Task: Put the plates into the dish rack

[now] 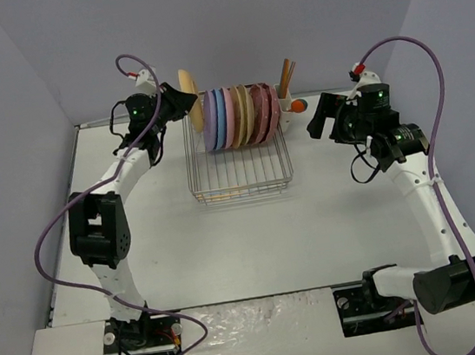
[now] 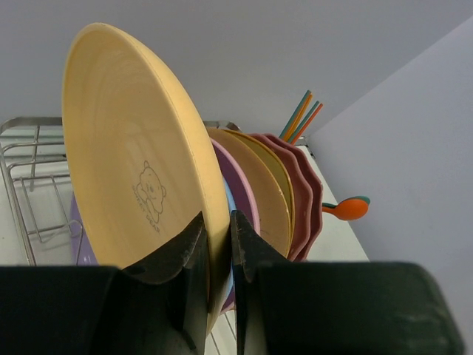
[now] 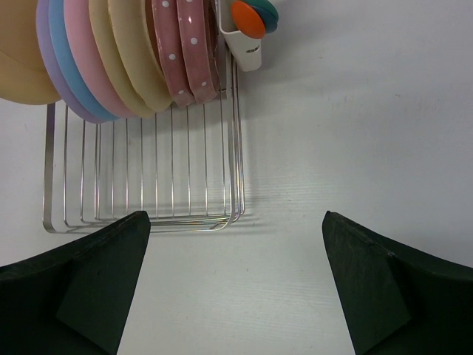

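My left gripper is shut on the rim of an orange-yellow plate, held upright and raised at the left end of the row; it also shows in the top view. The silver wire dish rack holds several plates on edge: lavender, blue, pink, beige and scalloped dark-pink with white dots. In the right wrist view the rack and dotted plates lie ahead. My right gripper is open and empty, hovering right of the rack.
A white utensil cup on the rack's right end holds an orange spoon and sticks. Grey walls close in the back and both sides. The front half of the rack has bare wires.
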Controlling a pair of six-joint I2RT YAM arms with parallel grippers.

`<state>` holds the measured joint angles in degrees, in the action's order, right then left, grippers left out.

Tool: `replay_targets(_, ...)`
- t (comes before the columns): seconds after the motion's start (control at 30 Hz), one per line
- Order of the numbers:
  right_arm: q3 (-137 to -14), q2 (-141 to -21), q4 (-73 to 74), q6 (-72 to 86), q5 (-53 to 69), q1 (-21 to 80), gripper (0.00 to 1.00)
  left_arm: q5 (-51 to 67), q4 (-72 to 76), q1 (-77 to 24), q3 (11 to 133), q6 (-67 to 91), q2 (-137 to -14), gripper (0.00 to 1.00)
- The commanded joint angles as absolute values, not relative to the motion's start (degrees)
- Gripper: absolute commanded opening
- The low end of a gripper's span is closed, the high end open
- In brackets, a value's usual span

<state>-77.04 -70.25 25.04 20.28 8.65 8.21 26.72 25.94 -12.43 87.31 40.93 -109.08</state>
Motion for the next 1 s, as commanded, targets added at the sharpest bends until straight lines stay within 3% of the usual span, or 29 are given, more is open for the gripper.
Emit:
replay_targets(0.0, -76.49, -68.61, 22.07, 18.90, 7.63, 7.66, 1.00, 27.91, 31.24, -12.74, 89.22, 40.78, -108.20, 0.00)
replay_targets(0.4, -75.39, -68.97, 22.15, 18.90, 7.83, 7.56, 1.00, 28.96, 30.00, -13.42, 86.61, 39.13, -109.77, 0.00)
replay_targets(0.97, -74.00, -68.15, 22.06, 18.85, 8.74, 7.42, 1.00, 26.59, 26.91, -16.05, 91.79, 33.72, -101.40, 0.00)
